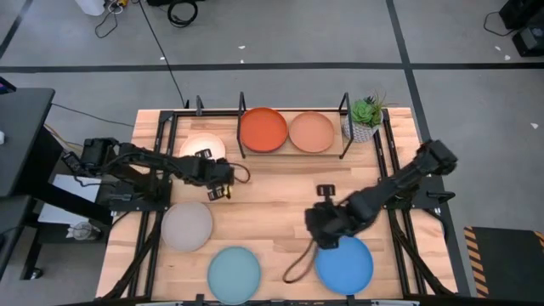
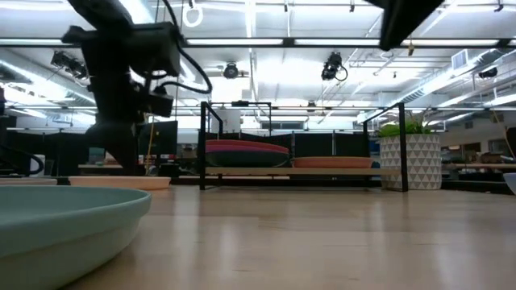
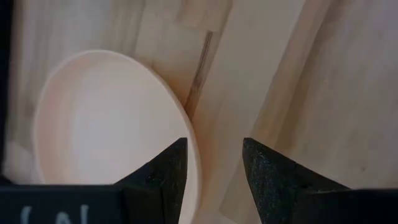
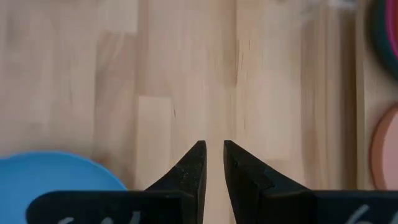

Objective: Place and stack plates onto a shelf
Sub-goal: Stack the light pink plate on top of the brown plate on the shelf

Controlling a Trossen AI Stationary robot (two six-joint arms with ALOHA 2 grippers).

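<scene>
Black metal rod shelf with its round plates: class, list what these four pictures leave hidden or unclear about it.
- Black metal rod shelf, high view: the round orange plate covers whatever lies beneath it.
- Low view: the pile shows edge-on, magenta over a dark one; the count is unclear.
- Right wrist view: the picture edge cuts the plates to slivers.
- Round cream plate, high view: the left gripper overlaps its rim.

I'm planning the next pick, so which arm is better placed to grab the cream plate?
Left. The left gripper is open at the cream plate's rim, one finger over its edge. The right gripper hovers near the bright blue plate.
</scene>
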